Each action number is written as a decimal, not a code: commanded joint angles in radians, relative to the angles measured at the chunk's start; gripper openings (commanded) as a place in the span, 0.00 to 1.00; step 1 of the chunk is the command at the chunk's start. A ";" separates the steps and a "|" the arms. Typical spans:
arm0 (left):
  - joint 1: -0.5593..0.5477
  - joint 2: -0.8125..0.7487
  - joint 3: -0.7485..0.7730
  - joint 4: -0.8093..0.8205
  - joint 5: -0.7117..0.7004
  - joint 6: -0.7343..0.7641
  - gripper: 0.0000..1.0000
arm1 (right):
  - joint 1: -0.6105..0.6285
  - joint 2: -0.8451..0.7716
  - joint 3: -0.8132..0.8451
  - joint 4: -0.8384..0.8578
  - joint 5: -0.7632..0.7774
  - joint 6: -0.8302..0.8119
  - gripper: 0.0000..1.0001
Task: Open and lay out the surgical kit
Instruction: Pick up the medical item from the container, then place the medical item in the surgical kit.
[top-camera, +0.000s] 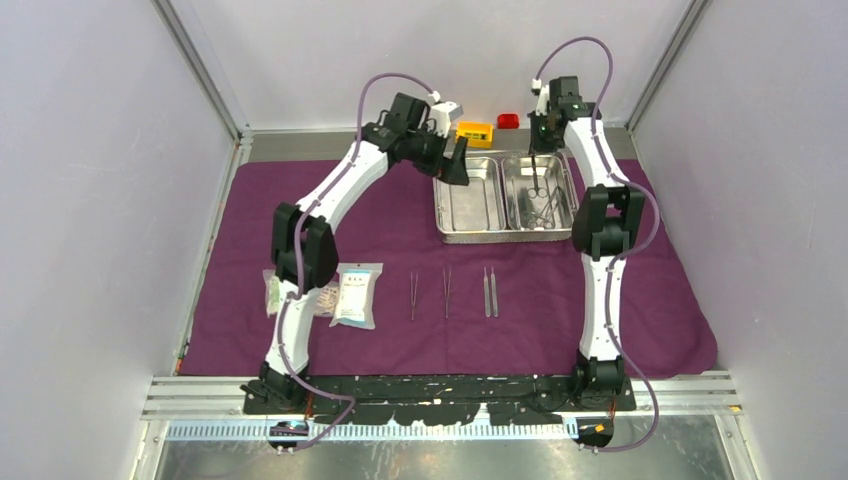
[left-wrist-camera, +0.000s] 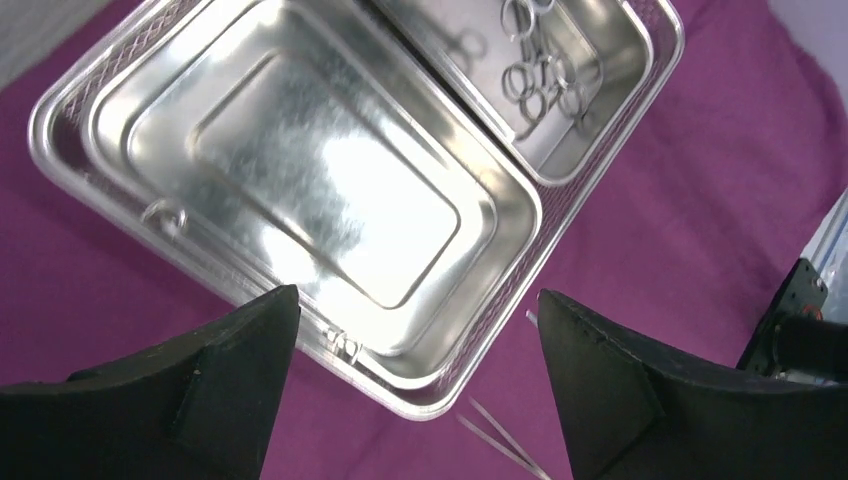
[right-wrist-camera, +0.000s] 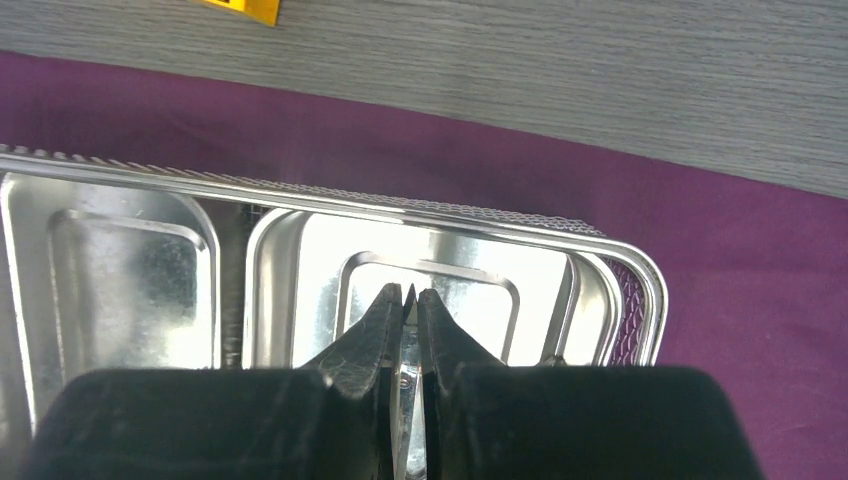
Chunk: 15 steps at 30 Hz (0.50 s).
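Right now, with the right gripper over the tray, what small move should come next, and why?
Probably lift the right gripper clear of the steel tray and toward the purple cloth: it is shut on a thin steel instrument above the right compartment, and tweezers already lie in a row there.

Built as 2 matching arms, left arm (top-camera: 338, 182) & right arm (top-camera: 605, 290): white shell links btwn chunky black joint housings, black bases on a black mounting plate (top-camera: 440, 392) at near edge. Wired w/ a thin mauve cable (top-camera: 364, 98) per arm, running from base up & arcing over the far wrist. Tipped w/ matte black grippers, left gripper (left-wrist-camera: 417, 292) & right gripper (right-wrist-camera: 410, 292), fingers (left-wrist-camera: 225, 385) wedge-shaped, broad at root & tapering to blunt tips.
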 joint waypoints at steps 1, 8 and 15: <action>-0.025 0.064 0.113 0.113 -0.003 -0.127 0.89 | -0.002 -0.112 0.040 -0.001 -0.024 0.050 0.00; -0.062 0.204 0.256 0.257 0.023 -0.307 0.81 | -0.002 -0.164 0.032 -0.017 -0.060 0.122 0.00; -0.086 0.293 0.304 0.412 0.060 -0.438 0.78 | 0.010 -0.247 -0.041 -0.011 -0.098 0.176 0.00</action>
